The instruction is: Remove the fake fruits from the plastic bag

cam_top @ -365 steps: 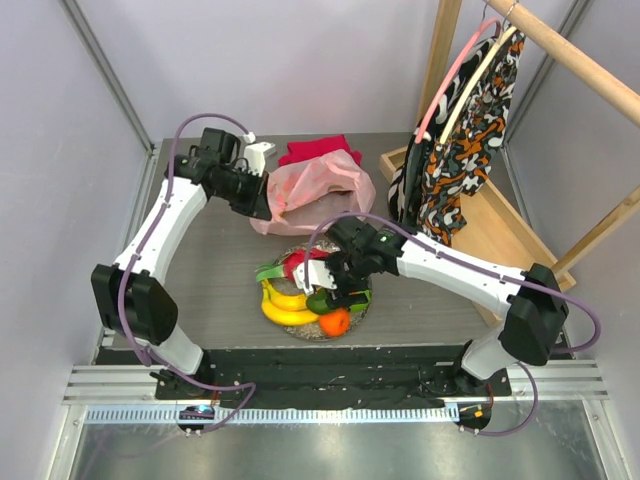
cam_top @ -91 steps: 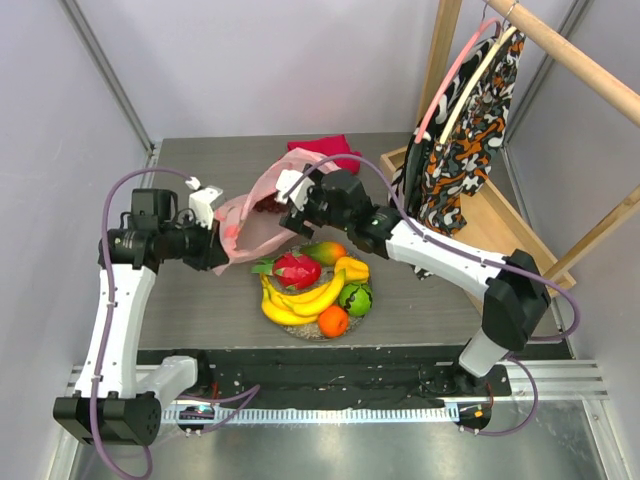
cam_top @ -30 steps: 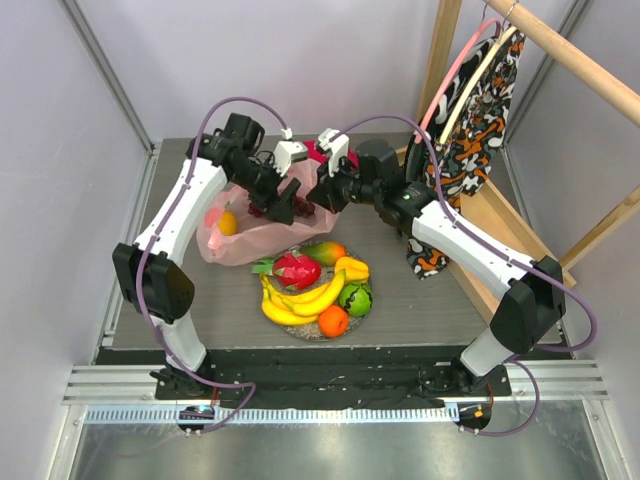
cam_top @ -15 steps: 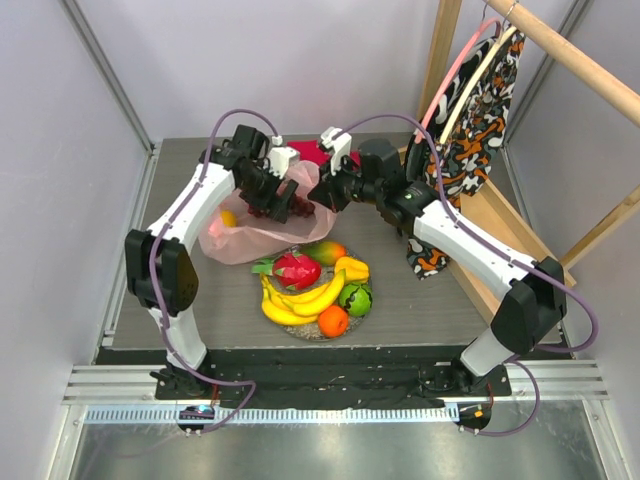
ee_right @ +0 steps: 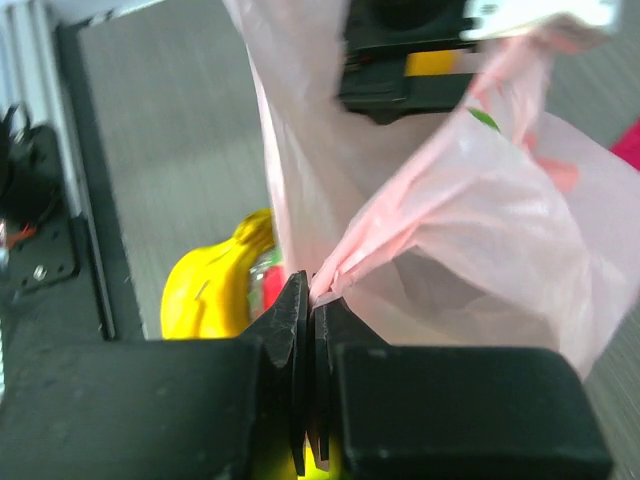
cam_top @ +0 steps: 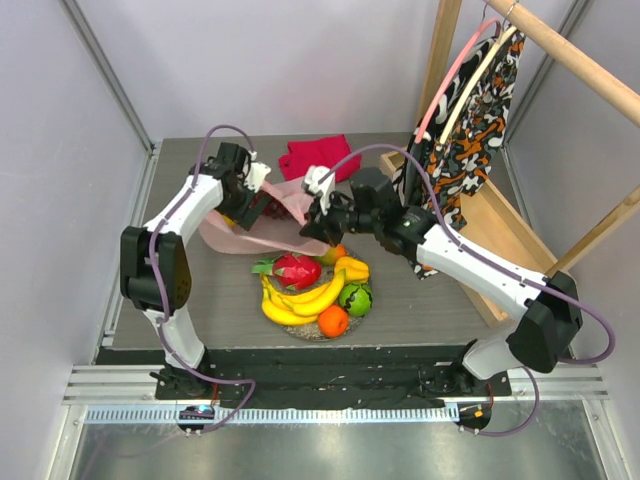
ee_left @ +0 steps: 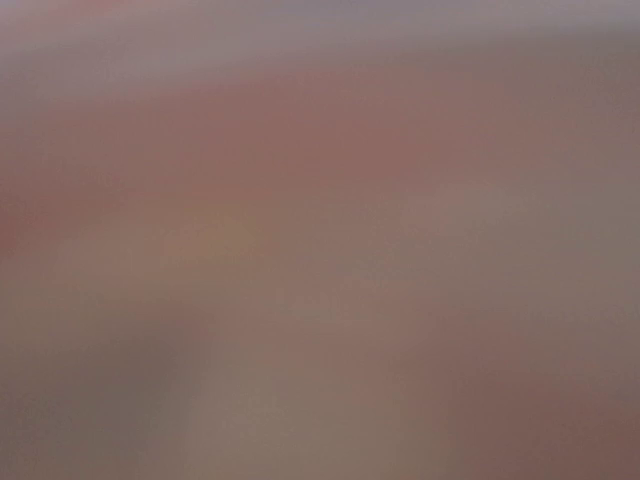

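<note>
Left wrist view: blurred throughout to a pinkish haze; nothing can be made out.
Left claw point(cam_top: 252, 208): sunk into the mouth of the plastic bag point(cam_top: 262, 230), fingers wide open.
Left arm: stretched along the tabletop point(cam_top: 190, 290)'s left side, wrist bent into the bag.
Right claw point(ee_right: 312, 300): jaws pressed flat on a gathered fold of bag film.
Right arm: extended leftward across the middle.
Bag: slumped left of centre toward the far edge, near a red cloth point(cam_top: 318, 157); contents obscured.
Fake fruits point(cam_top: 312, 285): heaped mid-tabletop toward the near edge.
</note>
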Controlling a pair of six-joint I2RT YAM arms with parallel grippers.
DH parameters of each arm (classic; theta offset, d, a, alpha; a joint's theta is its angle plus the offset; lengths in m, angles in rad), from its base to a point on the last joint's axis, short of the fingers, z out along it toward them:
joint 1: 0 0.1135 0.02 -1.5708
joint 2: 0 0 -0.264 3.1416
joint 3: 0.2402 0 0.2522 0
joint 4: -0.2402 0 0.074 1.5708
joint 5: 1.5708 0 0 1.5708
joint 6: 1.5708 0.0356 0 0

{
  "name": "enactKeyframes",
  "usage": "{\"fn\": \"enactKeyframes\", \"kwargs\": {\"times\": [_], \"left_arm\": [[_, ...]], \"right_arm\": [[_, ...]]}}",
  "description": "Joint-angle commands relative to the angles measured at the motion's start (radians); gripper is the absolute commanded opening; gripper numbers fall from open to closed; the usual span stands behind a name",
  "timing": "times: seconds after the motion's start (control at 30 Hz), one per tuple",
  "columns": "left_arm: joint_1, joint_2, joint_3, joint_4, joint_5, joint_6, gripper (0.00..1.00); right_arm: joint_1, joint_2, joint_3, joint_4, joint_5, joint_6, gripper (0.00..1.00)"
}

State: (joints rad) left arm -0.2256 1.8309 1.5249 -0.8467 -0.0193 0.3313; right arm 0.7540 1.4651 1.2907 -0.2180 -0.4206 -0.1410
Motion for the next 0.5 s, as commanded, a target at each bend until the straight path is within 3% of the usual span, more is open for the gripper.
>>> {"fn": "enactKeyframes", "kwargs": {"times": [0.0,0.2,0.33,0.47], "left_arm": [[0.043,-0.027,-0.048,0.17,-0.122,-0.008,0.87],[0.071,0.12,0.024,0.192,-0.113,-0.028,0.88],[0.085,0.163,0.053,0.219,-0.028,-0.018,0.88],[0.085,0.197,0.061,0.235,-0.039,-0.009,0.82]], "right_arm": [[0.061,-0.092,-0.028,0.0,-0.063,-0.092,0.01],[0.065,-0.072,-0.001,-0.032,-0.087,-0.118,0.01],[0.068,-0.065,0.005,-0.041,-0.084,-0.132,0.01],[0.068,-0.057,0.009,-0.041,-0.083,-0.132,0.01]]}}
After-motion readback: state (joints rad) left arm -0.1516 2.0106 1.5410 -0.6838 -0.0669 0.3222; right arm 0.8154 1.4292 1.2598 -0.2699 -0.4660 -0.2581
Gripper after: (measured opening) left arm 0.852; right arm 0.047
